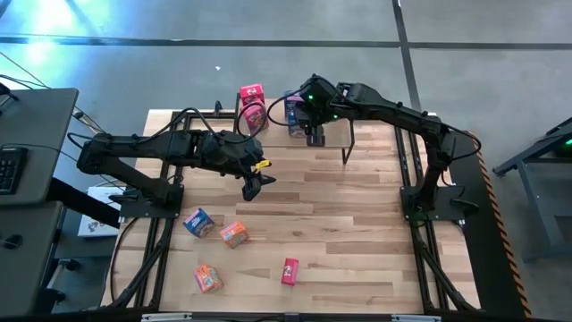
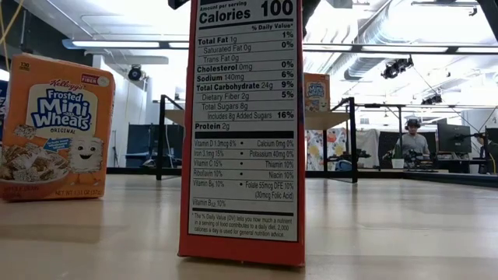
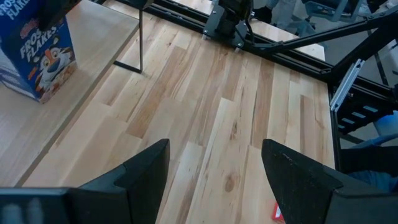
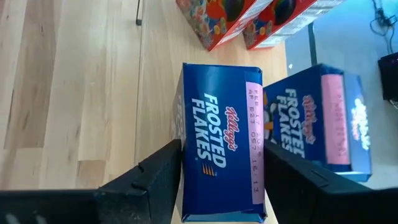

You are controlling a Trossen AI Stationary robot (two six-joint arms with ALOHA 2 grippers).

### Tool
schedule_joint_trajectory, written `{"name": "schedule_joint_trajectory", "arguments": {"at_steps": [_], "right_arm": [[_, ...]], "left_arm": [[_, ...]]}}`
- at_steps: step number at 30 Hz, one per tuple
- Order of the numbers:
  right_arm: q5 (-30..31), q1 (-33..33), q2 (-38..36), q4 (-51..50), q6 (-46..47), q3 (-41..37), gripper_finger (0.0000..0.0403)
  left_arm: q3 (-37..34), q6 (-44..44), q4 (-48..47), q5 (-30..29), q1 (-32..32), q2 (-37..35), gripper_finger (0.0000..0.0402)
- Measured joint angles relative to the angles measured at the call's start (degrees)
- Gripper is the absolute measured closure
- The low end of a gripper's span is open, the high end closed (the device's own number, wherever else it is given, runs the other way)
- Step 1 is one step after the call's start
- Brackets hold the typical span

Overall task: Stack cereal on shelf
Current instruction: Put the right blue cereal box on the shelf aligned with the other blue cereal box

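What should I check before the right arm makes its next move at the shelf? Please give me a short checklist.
1. Blue box at the right end effector sits on the shelf, inside its edge: ok.
2. Right end effector has let go of that box: cannot tell.
3. Second blue box stands close to it, with no visible gap between them: not ok.
4. Red boxes stand clear of the right arm's way back: ok.
5. Left end effector is open, empty and over the table: ok.
6. All cereal is on the shelf: not ok, four boxes lie on the table.
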Motion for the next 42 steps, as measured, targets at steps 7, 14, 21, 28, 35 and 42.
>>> {"name": "schedule_joint_trajectory", "arguments": {"at_steps": [7,14,21,28,35,42], "right_arm": [[0.0,0.0,0.0,-0.2,-0.2,0.0,0.0189],[3.7,0.0,0.0,1.8,-0.8,0.0,0.0185],[4.3,0.0,0.0,1.5,-1.5,0.0,0.0185],[4.4,0.0,0.0,1.5,-1.5,0.0,0.0185],[5.0,0.2,-0.3,1.5,-1.6,0.0,0.0185],[5.2,0.8,-0.9,1.8,-1.7,0.1,0.0185]], "left_arm": [[0.0,0.0,0.0,0.0,0.0,0.0,0.0155],[0.0,0.0,0.0,0.0,0.0,0.0,0.0155],[0.0,0.0,0.0,0.0,0.0,0.0,0.0155],[0.0,0.0,0.0,0.0,0.0,0.0,0.0155],[0.0,0.0,0.0,0.0,0.0,0.0,0.0155],[0.0,0.0,0.0,0.0,0.0,0.0,0.0155]]}}
